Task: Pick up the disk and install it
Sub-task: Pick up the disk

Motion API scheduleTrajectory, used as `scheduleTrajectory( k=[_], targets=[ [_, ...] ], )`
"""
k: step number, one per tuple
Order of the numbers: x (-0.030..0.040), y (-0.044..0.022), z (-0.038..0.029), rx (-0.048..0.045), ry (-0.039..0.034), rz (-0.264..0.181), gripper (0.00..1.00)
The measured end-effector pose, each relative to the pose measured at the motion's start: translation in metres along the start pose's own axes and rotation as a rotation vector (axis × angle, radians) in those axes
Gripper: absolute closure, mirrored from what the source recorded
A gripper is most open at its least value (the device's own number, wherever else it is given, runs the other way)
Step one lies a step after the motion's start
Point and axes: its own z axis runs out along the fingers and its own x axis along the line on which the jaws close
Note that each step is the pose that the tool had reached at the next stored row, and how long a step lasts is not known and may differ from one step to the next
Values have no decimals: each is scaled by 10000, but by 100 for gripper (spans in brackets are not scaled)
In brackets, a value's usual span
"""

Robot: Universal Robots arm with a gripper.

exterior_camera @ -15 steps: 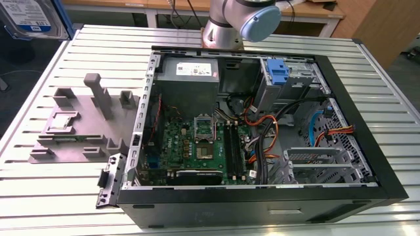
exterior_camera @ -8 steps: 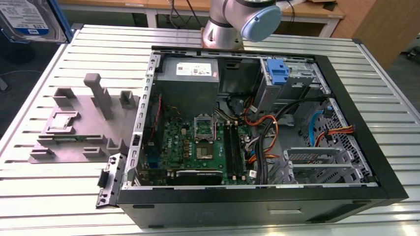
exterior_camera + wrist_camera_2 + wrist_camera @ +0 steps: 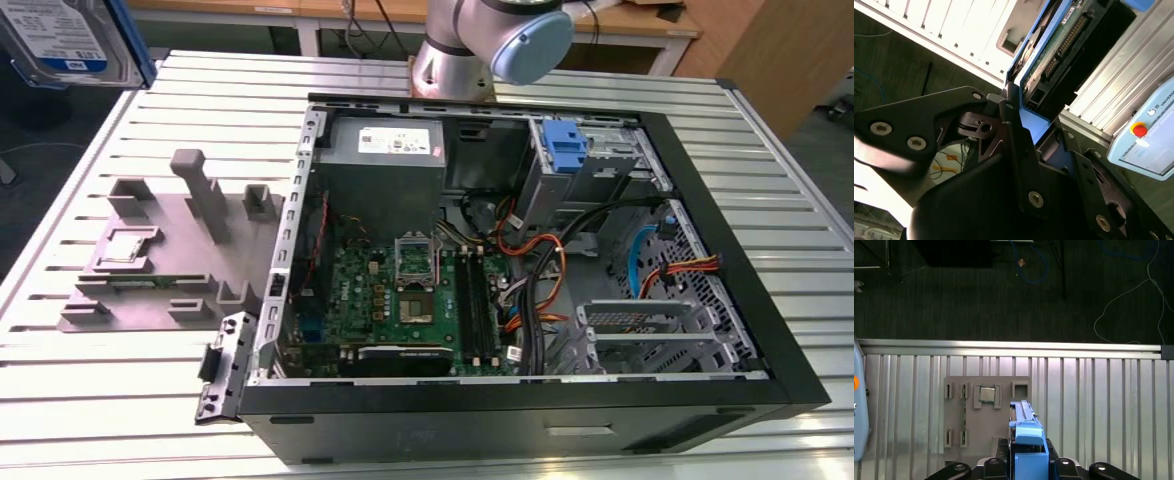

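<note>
Exterior view shows the disk (image 3: 67, 40), a flat rectangular silver-grey hard drive with a white-and-blue label in a bright blue plastic carrier, in the upper corner on the exterior view's left. It is well apart from the open case. Its label side faces the camera, and its long axis runs roughly up and down in the picture with a small tilt. The picture's edge cuts off its upper and outer parts.

In both wrist views the black tool (image 3: 1029, 467) (image 3: 1026, 125) is closed narrow on the blue carrier and holds the disk (image 3: 1029, 437) on its edge. The long axis points straight away from the tool. In the second wrist view the green circuit-board side of the disk (image 3: 1054, 52) and a row of connector pins are turned to the camera. The fingertips are partly hidden behind the carrier.

On the ribbed aluminium bench (image 3: 120, 390) a black computer case (image 3: 534, 405) lies open. Inside it are a green motherboard (image 3: 400, 300), a grey metal power supply with a white sticker (image 3: 380, 145), a bare blue plastic bracket (image 3: 567, 150) in the drive bay, and orange, red and black cables (image 3: 547, 270).

Beside the case, on the exterior view's left, stands a grey slotted fixture plate (image 3: 147, 300). A small square silver chip (image 3: 120, 247) sits in one of its recesses. The first wrist view shows the same plate (image 3: 956, 415) and chip (image 3: 986, 395) beyond the far end of the disk.

The grey and blue robot arm (image 3: 487, 40) is cut off at the top of the exterior view.
</note>
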Motion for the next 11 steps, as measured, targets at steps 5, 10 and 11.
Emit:
scheduleTrajectory(
  k=[5,10,11],
  targets=[
    [0,-96,-1,0,0,0,64],
    [0,-163,-2,0,0,0,64],
    [0,-167,-1,0,0,1,64]
  ],
)
